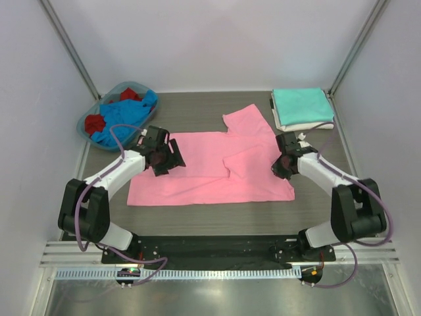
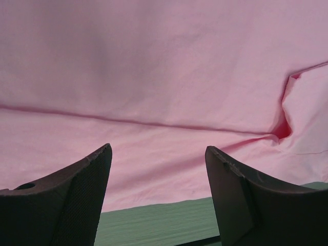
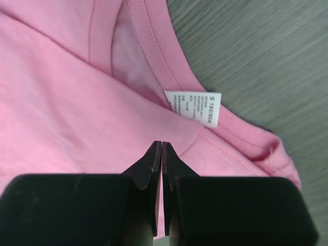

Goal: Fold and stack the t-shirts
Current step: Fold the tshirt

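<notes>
Pink cloth lies directly under both sets of jaws.

**Left gripper** (image 2: 158,148)
- Jaws released, standing wide apart, with nothing between them.
- The pink shirt (image 1: 210,172) fills the wrist view beyond the fingertips. One long crease runs across it, and a folded edge rises at the right.
- A strip of table (image 2: 154,223) shows at the near edge of the cloth, between the fingers (image 2: 77,197).

**Right gripper** (image 3: 162,146)
- Jaws clenched, tips pressed together with no gap.
- The tips rest over the pink shirt just below its collar (image 3: 154,51). The white label (image 3: 193,106) lies just beyond them, to the right.
- Whether a pinch of cloth sits between the tips cannot be told from this view.

**Top view**
- The pink shirt is spread flat across the middle of the table, between the two arms.
- The left gripper hangs over its left end and the right gripper over its right edge.
- One sleeve points toward the far side. A second layer of cloth lies folded over the right half.
- A folded teal shirt (image 1: 301,104) rests on a folded white shirt (image 1: 299,125) at the far right corner, just beyond the right gripper.
- The basket (image 1: 89,122) stands at the far left corner, near the left gripper. It holds a crumpled blue shirt (image 1: 125,115) and a red shirt (image 1: 95,123).
</notes>
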